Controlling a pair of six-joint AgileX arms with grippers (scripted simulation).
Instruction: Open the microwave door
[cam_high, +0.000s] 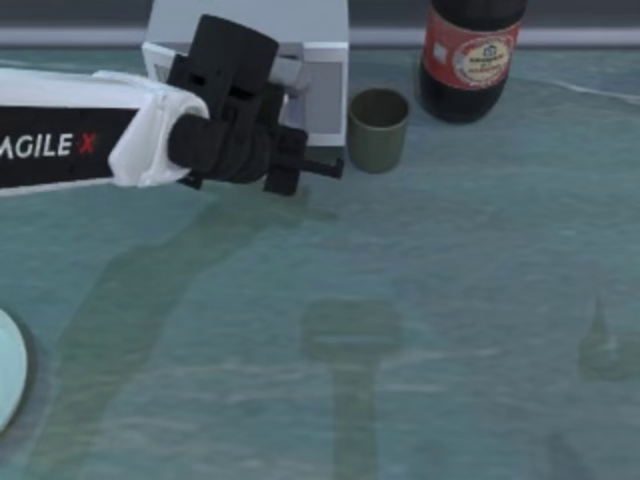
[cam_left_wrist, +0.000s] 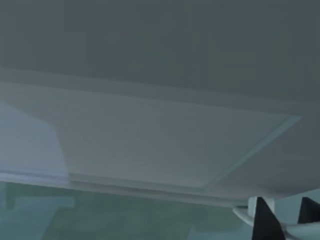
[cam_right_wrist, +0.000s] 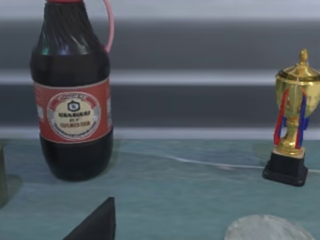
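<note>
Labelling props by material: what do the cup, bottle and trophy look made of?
Cup: matte olive, likely ceramic or plastic; no shine. Bottle: glossy dark glass or plastic, with highlights and a red paper-like label. Trophy: shiny gold metal look on a black base.

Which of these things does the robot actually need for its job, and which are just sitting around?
For the job: microwave door; left hand, right at the microwave.

Just sitting around: green cup; dark bottle; gold trophy; pale plate; grey stone.
</note>
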